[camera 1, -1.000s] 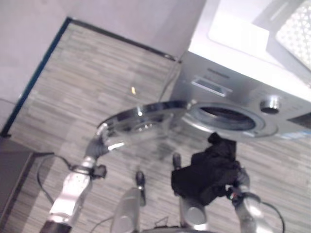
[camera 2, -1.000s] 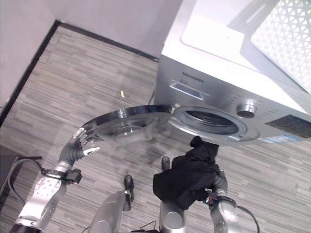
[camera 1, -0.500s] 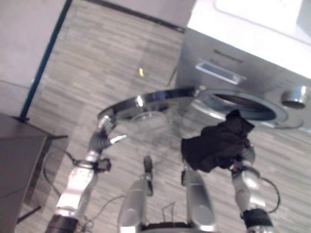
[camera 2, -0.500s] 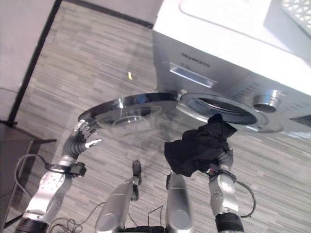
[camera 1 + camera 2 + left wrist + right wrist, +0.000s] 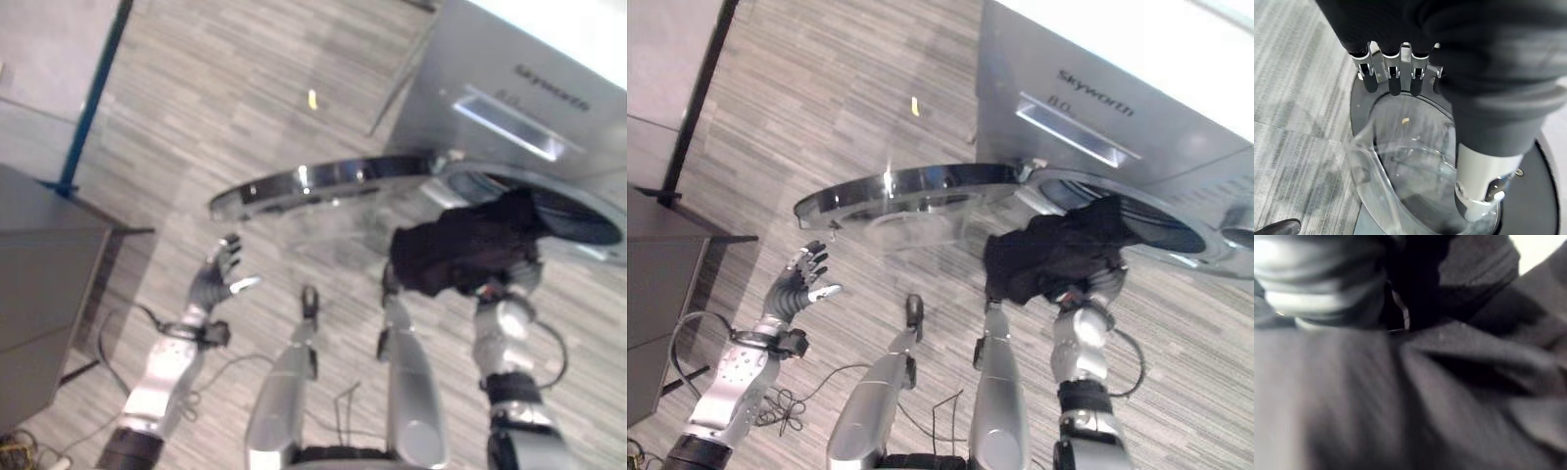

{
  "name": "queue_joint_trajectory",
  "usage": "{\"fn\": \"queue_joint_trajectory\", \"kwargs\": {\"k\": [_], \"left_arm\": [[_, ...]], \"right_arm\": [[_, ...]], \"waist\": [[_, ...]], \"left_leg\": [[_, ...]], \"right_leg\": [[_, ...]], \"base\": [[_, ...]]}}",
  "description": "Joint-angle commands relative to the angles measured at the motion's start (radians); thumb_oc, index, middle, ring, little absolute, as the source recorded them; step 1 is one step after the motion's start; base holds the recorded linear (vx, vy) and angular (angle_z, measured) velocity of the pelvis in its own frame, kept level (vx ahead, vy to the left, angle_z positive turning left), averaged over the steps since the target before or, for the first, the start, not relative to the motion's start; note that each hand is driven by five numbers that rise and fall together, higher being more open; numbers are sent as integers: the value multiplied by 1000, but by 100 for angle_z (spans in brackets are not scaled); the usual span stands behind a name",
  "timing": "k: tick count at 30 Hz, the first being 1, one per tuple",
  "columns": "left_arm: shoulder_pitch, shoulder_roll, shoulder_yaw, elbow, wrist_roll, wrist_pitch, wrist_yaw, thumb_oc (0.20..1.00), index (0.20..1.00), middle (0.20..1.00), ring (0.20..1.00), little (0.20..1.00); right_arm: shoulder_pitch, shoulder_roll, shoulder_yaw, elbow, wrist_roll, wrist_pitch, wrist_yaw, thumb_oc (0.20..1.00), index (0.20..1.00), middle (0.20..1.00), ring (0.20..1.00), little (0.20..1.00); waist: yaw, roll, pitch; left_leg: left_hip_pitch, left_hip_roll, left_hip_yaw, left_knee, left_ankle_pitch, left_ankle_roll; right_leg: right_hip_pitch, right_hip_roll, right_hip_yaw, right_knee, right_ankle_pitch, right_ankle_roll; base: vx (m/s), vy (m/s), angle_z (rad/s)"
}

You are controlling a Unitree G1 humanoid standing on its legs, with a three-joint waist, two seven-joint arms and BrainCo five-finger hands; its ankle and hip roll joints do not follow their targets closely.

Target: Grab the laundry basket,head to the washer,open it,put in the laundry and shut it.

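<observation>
laundry (image 5: pixel 465 253), a dark bundle, looks soft, light and floppy; it is best gripped by a bunched middle so no ends trail on the rim. left eye view: it hangs from the right hand (image 5: pixel 507 281) at the mouth of the washer (image 5: pixel 529 108), door (image 5: pixel 323 183) swung wide. right eye view: the left hand (image 5: pixel 801 287) hovers below the door with fingers spread, holding nothing. left wrist view: straight fingers above the door's glass bowl, seen close. right wrist view: dark cloth pressed close; i cannot tell the finger grip.
</observation>
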Motion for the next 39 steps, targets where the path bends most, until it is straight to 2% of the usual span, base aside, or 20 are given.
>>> {"fn": "queue_joint_trajectory", "kwargs": {"k": [1, 5, 8, 15, 21, 30, 35, 39], "left_arm": [[18, 31, 3, -35, 18, -46, 6, 1000, 1000, 1000, 1000, 1000], [24, 36, 10, -43, 1, -53, 2, 1000, 1000, 1000, 1000, 1000], [23, 43, 10, -41, -2, -59, 3, 1000, 1000, 1000, 1000, 1000], [26, 60, -29, -55, -21, -60, -7, 1000, 1000, 1000, 1000, 1000], [4, 63, -81, -67, -38, -55, -19, 1000, 1000, 1000, 1000, 1000], [5, 79, -100, -66, -39, -50, -25, 1000, 1000, 1000, 1000, 1000], [8, 97, -103, -67, -48, -51, -29, 1000, 1000, 1000, 1000, 1000], [9, 103, -107, -69, -50, -50, -31, 1000, 1000, 1000, 1000, 1000]], "right_arm": [[88, -28, -97, -78, -4, -98, -34, 200, 200, 200, 200, 200], [95, -66, -117, -32, -11, -104, -40, 200, 200, 200, 200, 200], [53, -82, -80, -16, -14, -95, -37, 200, 200, 200, 200, 200], [-101, -138, -77, 31, 36, -113, -69, 200, 200, 200, 200, 200], [-214, -189, -62, 111, 91, -121, -76, 200, 200, 200, 200, 200], [-272, -249, -101, 124, 117, -139, -113, 200, 200, 200, 200, 200], [-337, -356, -97, 175, 124, -136, -125, 200, 200, 200, 200, 200], [-386, -407, -85, 208, 141, -135, -125, 200, 200, 200, 200, 200]], "waist": [[-22, 6, -18], [-23, -1, -11], [-14, 1, -11], [13, 59, -11], [33, 88, -11], [39, 111, -11], [44, 124, -11], [51, 131, -11]], "left_leg": [[-21, 70, 20, -33, 45, 3], [-19, 70, 15, -32, 34, 7], [-32, 68, 13, -39, 43, 8], [-46, 57, 12, -79, 68, -8], [-58, 61, 19, -93, 81, -10], [-73, 70, 20, -95, 84, -14], [-86, 79, 17, -101, 86, -20], [-98, 86, 16, -105, 100, -24]], "right_leg": [[2, -100, 27, 176, -181, 97], [-2, -91, 27, 171, -183, 100], [-17, -91, 30, 160, -169, 100], [-34, -102, 16, 170, -186, 103], [-68, -94, 17, 184, -186, 101], [-106, -83, 21, 215, -207, 96], [-155, -69, 26, 259, -237, 92], [-180, -62, 25, 279, -243, 86]], "base": [[0, 0, 0], [-10, -23, -1], [-15, -29, -3], [1, -8, 7], [3, -35, 2], [13, -27, -2], [12, -53, -6], [3, -52, -2]]}}
